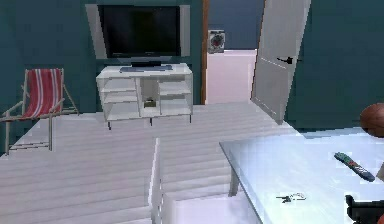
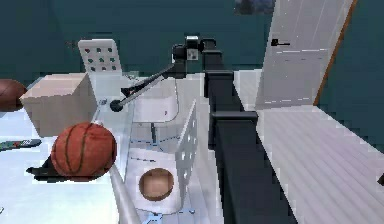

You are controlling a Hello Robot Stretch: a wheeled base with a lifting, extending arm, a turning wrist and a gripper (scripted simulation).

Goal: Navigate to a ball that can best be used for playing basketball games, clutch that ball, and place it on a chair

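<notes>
Arm side view showed the hand [image 2: 118, 102] upper right of the basketball [image 2: 85, 150], its hold impossible to tell; centring over it first seemed best

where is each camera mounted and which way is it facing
Forward view: sits on the robot, looks ahead and somewhat down at a television, a striped chair and a white table.
Arm side view: sits on the robot's body, looks out to the arm's side across the table; the dark arm rises from the bottom edge, with the gripper near an orange basketball.
Shared: the table, the white door, and probably the dark ball at the forward view's right edge.
</notes>
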